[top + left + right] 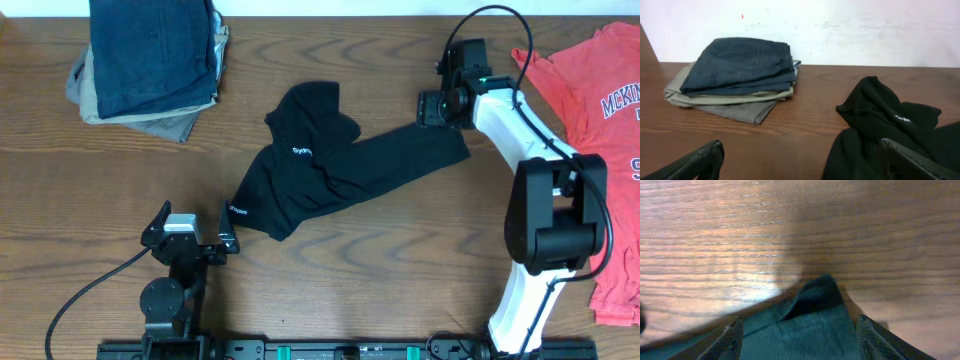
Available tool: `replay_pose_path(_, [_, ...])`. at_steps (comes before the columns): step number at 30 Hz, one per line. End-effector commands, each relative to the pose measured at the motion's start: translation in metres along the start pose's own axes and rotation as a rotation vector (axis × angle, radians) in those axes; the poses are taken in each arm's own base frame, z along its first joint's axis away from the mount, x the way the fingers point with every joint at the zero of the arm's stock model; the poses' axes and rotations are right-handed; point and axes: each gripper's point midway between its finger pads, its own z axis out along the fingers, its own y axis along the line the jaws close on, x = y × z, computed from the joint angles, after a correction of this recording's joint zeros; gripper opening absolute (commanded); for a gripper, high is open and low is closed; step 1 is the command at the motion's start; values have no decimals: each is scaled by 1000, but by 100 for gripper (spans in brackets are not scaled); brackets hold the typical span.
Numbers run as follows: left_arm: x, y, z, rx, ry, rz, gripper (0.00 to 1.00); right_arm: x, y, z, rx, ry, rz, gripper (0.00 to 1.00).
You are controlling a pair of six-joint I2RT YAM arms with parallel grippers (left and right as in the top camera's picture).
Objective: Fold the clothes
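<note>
The black T-shirt (320, 165) lies crumpled in the middle of the wooden table (400, 270). Its bunched upper part points toward the top of the overhead frame, and a long flat part stretches out to the right. Small white lettering shows on the bunched part and again near its lower left corner.

The left gripper (192, 224) sits at the lower left of the overhead frame with its jaws spread wide and nothing between them. Its right finger (228, 222) is just beside the shirt's lower left corner. In the left wrist view that finger (912, 161) overlaps the dark cloth, but I cannot tell whether they actually touch.

The right gripper (432, 110) is at the upper right of centre, over the right end of the shirt. In the right wrist view its two fingers (730, 340) stand well apart, and a raised corner of dark cloth (815, 310) pokes up between them. The jaws are not closed on the cloth.

The coral-red T-shirt (605, 110) with navy lettering lies spread along the right edge of the overhead frame, partly under the right arm.

A stack of folded trousers (150, 60), dark denim on top of khaki, sits in the upper left, well apart from both shirts.
</note>
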Motion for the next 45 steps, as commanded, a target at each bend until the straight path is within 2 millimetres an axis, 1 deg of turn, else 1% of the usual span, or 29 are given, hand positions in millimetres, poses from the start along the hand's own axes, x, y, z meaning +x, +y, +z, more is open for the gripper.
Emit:
replay_pose_path(1, [15,0,1,6,44,2,98,4,-3,14,0,18,-7,70])
replay_pose_path(4, [14,0,1,6,44,2,98,5,-3,19,-1,19,2,68])
replay_pose_path(8, [15,0,1,6,44,2,98,4,-1,19,-2,14,13,61])
replay_pose_path(12, [15,0,1,6,44,2,98,7,1,21,-2,23,12,61])
replay_pose_path(18, [15,0,1,6,44,2,98,12,3,28,-2,40,11,54])
replay_pose_path(22, [15,0,1,6,44,2,98,14,5,30,-2,48,12,50])
replay_pose_path(24, [15,0,1,6,44,2,98,15,6,30,-2,48,10,45])
replay_pose_path(25, [15,0,1,6,44,2,98,15,6,30,-2,48,11,41])
replay_pose_path(27, [15,0,1,6,44,2,98,15,6,30,-2,48,19,31])
replay_pose_path(29, [15,0,1,6,44,2,98,15,6,30,-1,47,26,18])
replay_pose_path(30, [15,0,1,6,44,2,98,14,6,30,-1,47,26,14])
replay_pose_path(33, [15,0,1,6,44,2,98,12,4,29,8,43,33,8])
replay_pose_path(36, [15,0,1,6,44,2,98,8,-4,24,48,44,74,1])
replay_pose_path(41, [15,0,1,6,44,2,98,-2,-22,1,122,50,114,1])
replay_pose_path(45, [15,0,1,6,44,2,98,-11,-26,-24,135,31,122,1])
